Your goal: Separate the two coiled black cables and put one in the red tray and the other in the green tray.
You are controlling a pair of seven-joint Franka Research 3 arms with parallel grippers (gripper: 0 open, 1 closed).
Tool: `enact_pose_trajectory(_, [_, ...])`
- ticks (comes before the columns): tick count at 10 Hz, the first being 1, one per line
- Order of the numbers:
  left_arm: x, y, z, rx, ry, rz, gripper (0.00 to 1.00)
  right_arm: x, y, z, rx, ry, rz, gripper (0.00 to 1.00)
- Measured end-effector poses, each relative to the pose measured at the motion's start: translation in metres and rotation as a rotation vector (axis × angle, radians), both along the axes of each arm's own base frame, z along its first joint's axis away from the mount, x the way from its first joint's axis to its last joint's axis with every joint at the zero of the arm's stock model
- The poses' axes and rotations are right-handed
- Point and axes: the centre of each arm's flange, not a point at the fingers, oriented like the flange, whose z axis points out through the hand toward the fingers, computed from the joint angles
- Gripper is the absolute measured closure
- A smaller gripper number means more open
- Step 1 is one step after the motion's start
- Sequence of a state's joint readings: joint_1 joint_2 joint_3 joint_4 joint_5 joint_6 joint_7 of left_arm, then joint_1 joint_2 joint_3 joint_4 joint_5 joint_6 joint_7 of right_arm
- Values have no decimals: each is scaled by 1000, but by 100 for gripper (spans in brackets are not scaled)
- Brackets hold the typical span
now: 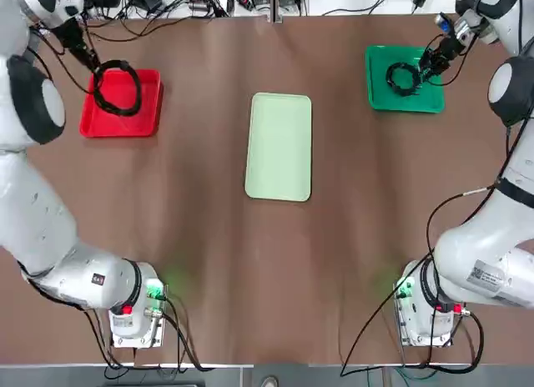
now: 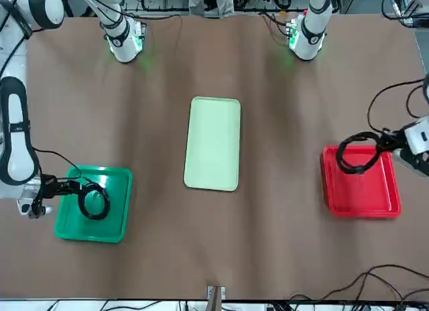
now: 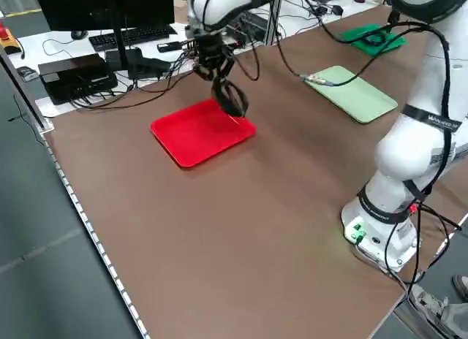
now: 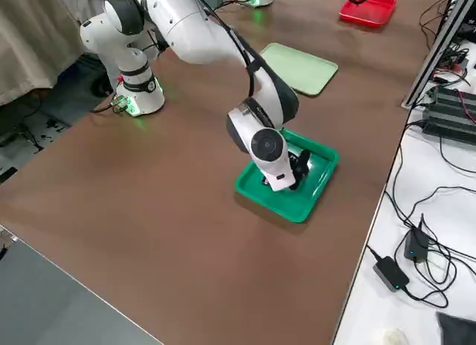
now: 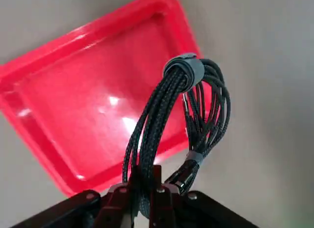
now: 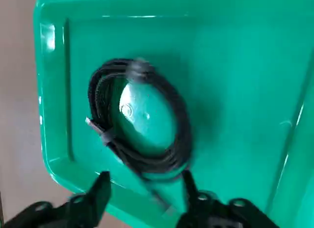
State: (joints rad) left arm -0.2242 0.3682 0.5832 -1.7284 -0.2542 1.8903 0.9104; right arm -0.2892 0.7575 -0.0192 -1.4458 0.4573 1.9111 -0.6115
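Observation:
One coiled black cable (image 1: 118, 90) hangs from my left gripper (image 1: 92, 66), which is shut on its top, above the red tray (image 1: 125, 125) at the far left. The left wrist view shows the cable (image 5: 169, 120) clamped between the fingers, dangling over the red tray (image 5: 73, 110). The other coiled cable (image 1: 402, 77) lies flat inside the green tray (image 1: 380, 62) at the far right. My right gripper (image 1: 430, 70) stands open just beside it, and in the right wrist view its fingers flank the near edge of the coil (image 6: 179, 120) without closing on it.
A pale mint-green rectangular tray (image 1: 279, 145) lies in the middle of the brown table. Both arm bases stand at the near edge. Loose wires and equipment sit beyond the far edge.

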Motion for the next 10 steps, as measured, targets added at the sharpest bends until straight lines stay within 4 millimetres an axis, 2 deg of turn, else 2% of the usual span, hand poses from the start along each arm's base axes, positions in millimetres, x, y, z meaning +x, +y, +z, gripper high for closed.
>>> enact_pose_trajectory(1, [16, 3, -6, 25, -4, -2, 89, 2, 0, 3, -1, -6, 1, 8])
enact_pose_trajectory(2, [28, 3, -19, 41, 6, -3, 89, 2, -2, 8, 3, -5, 4, 0])
enact_pose_trajectory(3, [34, 7, -39, 55, 30, 1, 89, 2, -6, 19, 13, 0, 10, 0])
enact_pose_trajectory(4, [37, 12, -60, 67, 51, 8, 89, 4, -8, 45, 12, -11, 25, 0])
enact_pose_trajectory(5, [38, 16, -73, 79, 60, 12, 88, 7, -7, 83, -29, -30, 50, 0])
enact_pose_trajectory(6, [42, 18, -73, 86, 55, 12, 74, 8, 1, 129, -102, -47, 50, 0])
enact_pose_trajectory(8, [49, 22, -56, 99, 20, 24, 43, 8, 43, 218, -232, -77, -36, 0])
enact_pose_trajectory(10, [59, 30, -15, 118, -66, 88, 11, -7, 83, 291, -284, -94, -117, 0])
